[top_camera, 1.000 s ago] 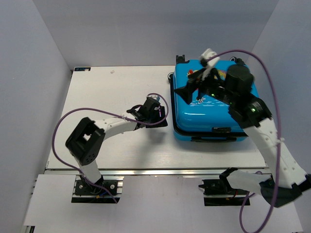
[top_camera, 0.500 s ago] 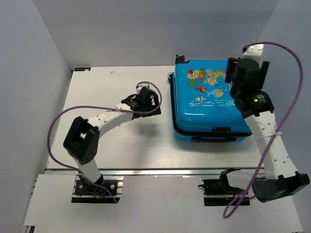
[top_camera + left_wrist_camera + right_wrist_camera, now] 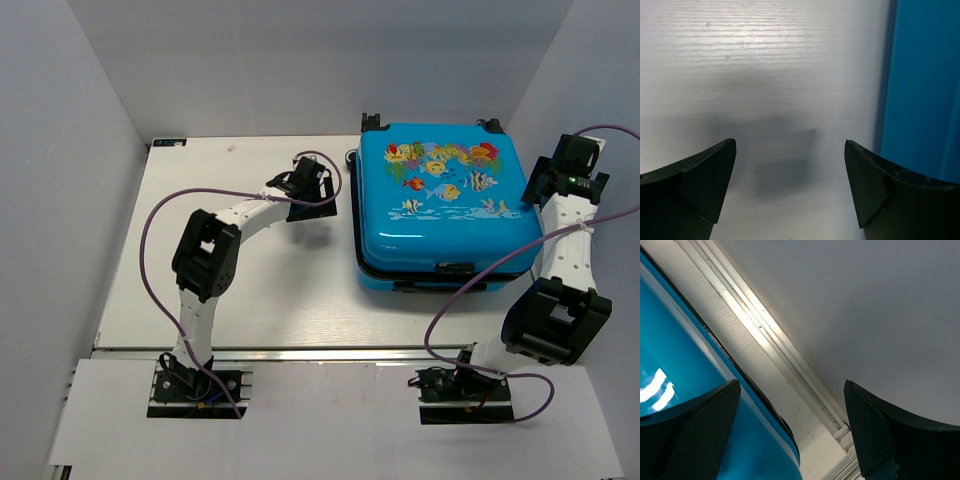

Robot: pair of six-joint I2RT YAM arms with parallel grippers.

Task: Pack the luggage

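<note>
Jaws spread on left gripper (image 3: pixel 790 144), right gripper (image 3: pixel 791 385); luggage (image 3: pixel 440 215) interior hidden.

The luggage (image 3: pixel 440 205) at the worktop's far right corner had a hard, smooth, glossy blue shell that threw bright glints in the right wrist view. The worktop (image 3: pixel 250 290) was white, matt and finely ribbed, with a soft sheen under the light. A bare brushed-metal rail (image 3: pixel 765 340) edged it beside the luggage. The left gripper (image 3: pixel 790 150) had matt black fingers (image 3: pixel 695 185), probably plastic, faintly grainy.
</note>
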